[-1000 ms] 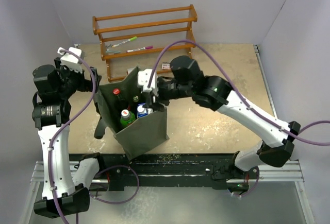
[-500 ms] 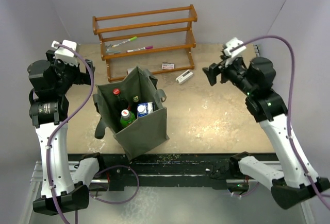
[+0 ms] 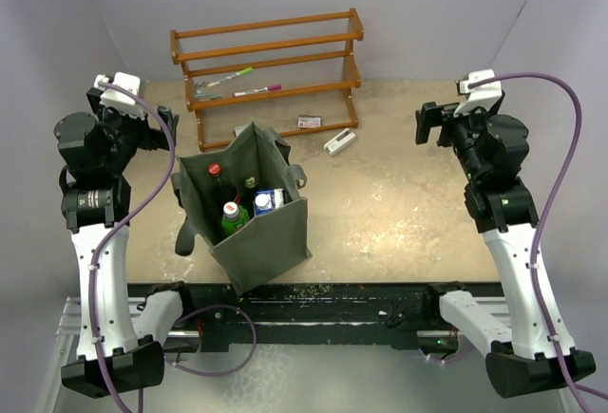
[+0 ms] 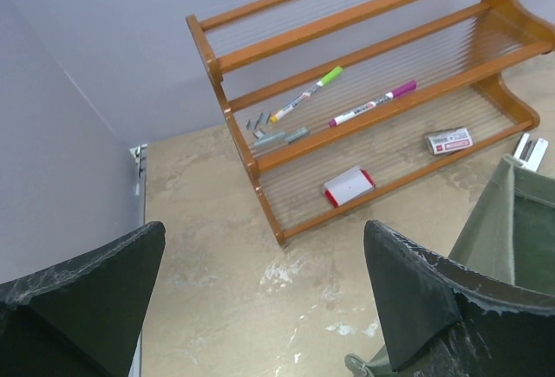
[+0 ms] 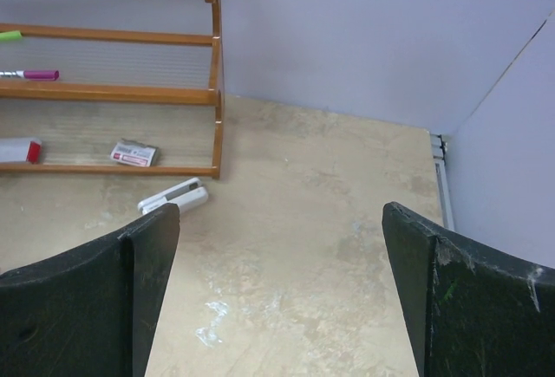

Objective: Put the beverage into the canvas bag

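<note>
**Drinks sit in the bag, both hands are empty**

The canvas bag [image 3: 274,240] is a boxy cloth bag, dark grey-green. It stands up on the table [image 3: 399,214] with its top wide open. It has 2 short loop handles, 1 on each side. The bag is taller than the drinks, so only their tops show.

Inside I can count 3 drinks for sure: 1 dark bottle with a red cap [image 3: 214,168], 1 green bottle with a white cap [image 3: 233,212] and 1 blue and white carton [image 3: 268,201]. There may be 1 more top between them, but it is too small to tell.

The left gripper [image 3: 169,134] is spread apart and holds nothing. The bag is close to it, just to its right and a bit nearer to the arm bases. In the left wrist view a corner of the bag peeks in past the right finger.

The right gripper [image 3: 425,124] is spread wide too, with only bare table between its fingers. The bag is well apart from it, off to its left.

Behind the bag is 1 wooden rack [image 3: 266,57]. On it lie 2 markers, 1 green [image 4: 305,95] and 1 pink [image 4: 373,104].
</note>
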Controlling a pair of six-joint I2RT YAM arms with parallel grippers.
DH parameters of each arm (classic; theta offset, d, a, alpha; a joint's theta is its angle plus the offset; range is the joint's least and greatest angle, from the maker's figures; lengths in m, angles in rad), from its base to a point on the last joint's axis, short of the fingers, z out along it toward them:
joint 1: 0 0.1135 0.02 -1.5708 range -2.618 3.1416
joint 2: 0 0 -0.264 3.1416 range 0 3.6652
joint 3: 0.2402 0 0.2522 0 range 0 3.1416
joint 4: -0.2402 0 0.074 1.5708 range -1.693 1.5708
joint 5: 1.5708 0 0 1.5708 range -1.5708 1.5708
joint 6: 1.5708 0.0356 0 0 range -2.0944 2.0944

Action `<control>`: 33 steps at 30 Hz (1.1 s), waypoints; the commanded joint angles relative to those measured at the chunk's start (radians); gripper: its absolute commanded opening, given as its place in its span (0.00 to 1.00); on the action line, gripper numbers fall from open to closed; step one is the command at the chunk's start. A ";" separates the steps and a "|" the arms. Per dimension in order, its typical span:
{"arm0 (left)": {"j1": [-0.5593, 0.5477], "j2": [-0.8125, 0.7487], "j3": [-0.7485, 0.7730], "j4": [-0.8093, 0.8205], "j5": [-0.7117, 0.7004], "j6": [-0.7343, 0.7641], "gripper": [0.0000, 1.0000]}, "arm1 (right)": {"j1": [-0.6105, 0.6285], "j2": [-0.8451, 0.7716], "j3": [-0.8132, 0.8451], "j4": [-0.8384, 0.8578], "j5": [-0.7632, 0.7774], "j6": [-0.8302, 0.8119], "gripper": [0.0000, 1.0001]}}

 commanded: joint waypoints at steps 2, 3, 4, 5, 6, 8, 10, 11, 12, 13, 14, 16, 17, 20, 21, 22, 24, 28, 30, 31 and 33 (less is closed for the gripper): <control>0.007 -0.060 0.009 0.101 0.101 -0.019 0.99 | -0.001 -0.052 0.013 0.013 0.024 0.000 1.00; 0.006 -0.071 0.008 0.102 0.113 -0.023 0.99 | -0.001 -0.057 0.012 0.006 0.022 0.006 1.00; 0.006 -0.080 0.010 0.098 0.120 -0.029 0.99 | -0.001 -0.060 0.012 -0.001 0.018 0.007 1.00; 0.006 -0.086 0.017 0.088 0.123 -0.033 0.99 | -0.001 -0.065 0.013 -0.008 0.014 0.006 1.00; 0.006 -0.090 0.030 0.071 0.126 -0.033 0.99 | -0.001 -0.068 0.016 -0.011 0.005 0.000 1.00; 0.006 -0.102 0.052 0.036 0.124 -0.022 0.99 | 0.001 -0.076 0.020 -0.032 -0.002 -0.005 1.00; 0.006 -0.124 0.060 0.024 0.107 -0.011 0.99 | -0.001 -0.091 0.013 -0.035 -0.009 -0.016 1.00; 0.006 -0.136 0.065 0.011 0.097 -0.008 0.99 | -0.001 -0.109 0.003 -0.027 -0.009 -0.023 1.00; 0.006 -0.143 0.067 -0.003 0.088 -0.004 0.99 | -0.004 -0.126 -0.013 -0.019 -0.012 -0.031 1.00; 0.006 -0.152 0.063 -0.011 0.074 -0.003 0.99 | -0.008 -0.140 -0.032 -0.018 -0.016 -0.046 1.00; 0.007 -0.161 0.054 -0.012 0.037 -0.017 0.99 | -0.012 -0.151 -0.048 0.008 -0.014 -0.061 1.00; 0.007 -0.173 0.043 -0.019 -0.040 -0.066 0.99 | -0.013 -0.166 -0.080 0.026 0.005 -0.092 1.00; 0.007 -0.175 0.041 -0.028 -0.058 -0.073 0.99 | -0.013 -0.171 -0.096 0.036 0.020 -0.097 1.00; 0.007 -0.175 0.036 -0.054 -0.039 -0.048 0.99 | -0.013 -0.194 -0.147 0.085 0.037 -0.093 1.00; 0.007 -0.174 0.034 -0.064 -0.023 -0.031 0.99 | -0.013 -0.202 -0.157 0.092 0.041 -0.095 1.00; 0.007 -0.178 0.028 -0.068 -0.014 -0.028 0.99 | -0.013 -0.208 -0.159 0.095 0.053 -0.095 1.00; 0.007 -0.190 0.007 -0.069 -0.016 -0.033 0.99 | -0.014 -0.213 -0.158 0.093 0.081 -0.093 1.00; 0.016 -0.210 -0.009 -0.072 -0.040 -0.036 0.99 | -0.016 -0.216 -0.159 0.086 0.083 -0.103 1.00; 0.018 -0.222 -0.008 -0.078 -0.042 -0.028 0.99 | -0.016 -0.216 -0.159 0.084 0.062 -0.118 1.00; 0.019 -0.229 -0.009 -0.082 -0.041 -0.024 0.99 | -0.016 -0.216 -0.159 0.084 0.052 -0.124 1.00; 0.022 -0.236 -0.015 -0.087 -0.041 -0.022 0.99 | -0.016 -0.218 -0.175 0.085 0.046 -0.132 1.00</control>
